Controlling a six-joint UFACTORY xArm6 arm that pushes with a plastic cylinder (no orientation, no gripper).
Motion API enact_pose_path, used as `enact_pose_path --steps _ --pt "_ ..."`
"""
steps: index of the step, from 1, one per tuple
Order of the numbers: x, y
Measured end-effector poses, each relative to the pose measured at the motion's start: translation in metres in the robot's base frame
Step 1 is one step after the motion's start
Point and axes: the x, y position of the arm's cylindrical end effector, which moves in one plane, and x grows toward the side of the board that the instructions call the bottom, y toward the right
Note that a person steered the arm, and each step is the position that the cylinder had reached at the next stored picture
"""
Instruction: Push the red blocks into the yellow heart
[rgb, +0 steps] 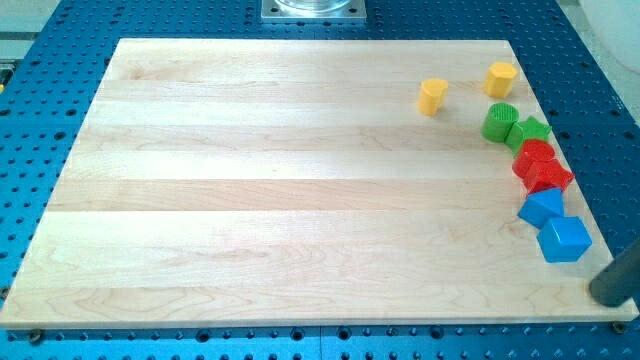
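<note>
Two red blocks sit touching near the board's right edge, the upper one (535, 155) against the lower one (547, 177); their shapes are hard to make out. A yellow block (432, 96), which looks heart-like, stands at the upper right, well to the left and above the red ones. A second yellow block (501, 78), more angular, is further right near the top edge. My tip (606, 298) is at the view's lower right, just inside the board's right edge. It is below and right of the red blocks, touching no block.
A green cylinder (498, 122) and a green star (531, 131) lie between the yellow and red blocks. Two blue blocks (541, 207) (565, 239) sit just below the red ones. The wooden board (280, 200) rests on a blue perforated table (50, 100).
</note>
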Motion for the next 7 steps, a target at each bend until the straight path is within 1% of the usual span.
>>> enact_pose_path --steps 2,3,4,6,7 --pt "-0.095 -0.002" --pt "-0.127 -0.005" --pt "-0.14 -0.016" --pt "-0.141 -0.025" --pt "-0.158 -0.052"
